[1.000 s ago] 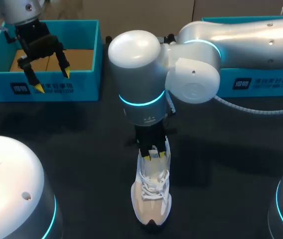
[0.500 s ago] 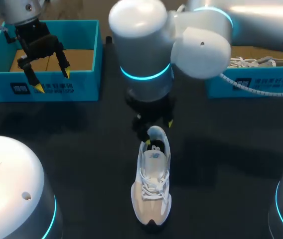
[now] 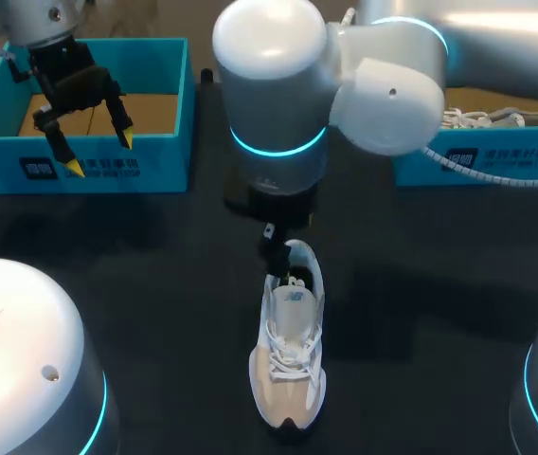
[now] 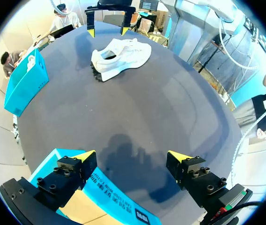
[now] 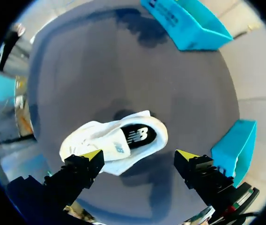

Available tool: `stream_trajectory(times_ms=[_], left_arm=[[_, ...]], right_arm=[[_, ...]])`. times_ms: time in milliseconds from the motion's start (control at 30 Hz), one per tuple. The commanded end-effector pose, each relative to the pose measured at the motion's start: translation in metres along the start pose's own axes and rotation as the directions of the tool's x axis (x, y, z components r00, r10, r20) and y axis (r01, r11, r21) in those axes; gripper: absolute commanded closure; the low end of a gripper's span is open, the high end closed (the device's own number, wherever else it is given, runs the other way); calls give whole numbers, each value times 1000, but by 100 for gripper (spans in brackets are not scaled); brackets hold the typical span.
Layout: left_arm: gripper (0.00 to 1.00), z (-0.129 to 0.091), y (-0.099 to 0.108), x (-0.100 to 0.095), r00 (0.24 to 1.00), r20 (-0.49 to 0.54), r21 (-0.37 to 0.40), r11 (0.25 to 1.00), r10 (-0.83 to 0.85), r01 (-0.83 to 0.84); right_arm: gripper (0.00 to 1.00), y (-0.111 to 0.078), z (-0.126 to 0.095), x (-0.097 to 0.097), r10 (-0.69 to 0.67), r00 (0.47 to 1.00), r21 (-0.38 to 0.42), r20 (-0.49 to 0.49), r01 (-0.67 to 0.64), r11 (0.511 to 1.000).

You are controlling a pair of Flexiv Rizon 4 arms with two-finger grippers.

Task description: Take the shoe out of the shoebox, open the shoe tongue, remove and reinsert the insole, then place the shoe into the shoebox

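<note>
A white shoe stands on its sole in the middle of the dark table, toe toward the front edge. Its black insole shows inside the opening. My right gripper hangs open just above the heel end, touching nothing; in the head view the arm's wrist hides most of it. From the left wrist view the same gripper stands over the shoe. My left gripper is open and empty above the left blue shoebox, whose front wall lies under its fingers.
A second blue shoebox at the back right holds another shoe. Both boxes show in the right wrist view, one far ahead and one beside the gripper. Bare table lies around the shoe.
My right gripper has opened, let go of the shoe's tongue and risen above the heel. The shoe stays put. The left arm has not moved.
</note>
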State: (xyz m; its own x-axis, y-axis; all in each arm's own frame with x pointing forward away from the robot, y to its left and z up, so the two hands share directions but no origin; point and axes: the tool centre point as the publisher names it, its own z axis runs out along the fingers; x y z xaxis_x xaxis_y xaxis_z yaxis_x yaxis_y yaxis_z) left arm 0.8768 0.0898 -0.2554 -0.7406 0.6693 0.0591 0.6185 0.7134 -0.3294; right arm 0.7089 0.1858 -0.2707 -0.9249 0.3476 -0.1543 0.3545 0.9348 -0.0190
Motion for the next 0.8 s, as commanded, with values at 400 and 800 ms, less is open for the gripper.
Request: stream_trajectory(times_ms=[400, 800], left_arm=[[0, 0, 0, 0, 1000, 0, -2, 1000, 0, 0], [0, 0, 0, 0, 1000, 0, -2, 1000, 0, 0]], right_arm=[[0, 5, 40, -31, -326, 945, -99, -16, 323, 941], [0, 21, 59, -40, -274, 962, -77, -24, 271, 959]])
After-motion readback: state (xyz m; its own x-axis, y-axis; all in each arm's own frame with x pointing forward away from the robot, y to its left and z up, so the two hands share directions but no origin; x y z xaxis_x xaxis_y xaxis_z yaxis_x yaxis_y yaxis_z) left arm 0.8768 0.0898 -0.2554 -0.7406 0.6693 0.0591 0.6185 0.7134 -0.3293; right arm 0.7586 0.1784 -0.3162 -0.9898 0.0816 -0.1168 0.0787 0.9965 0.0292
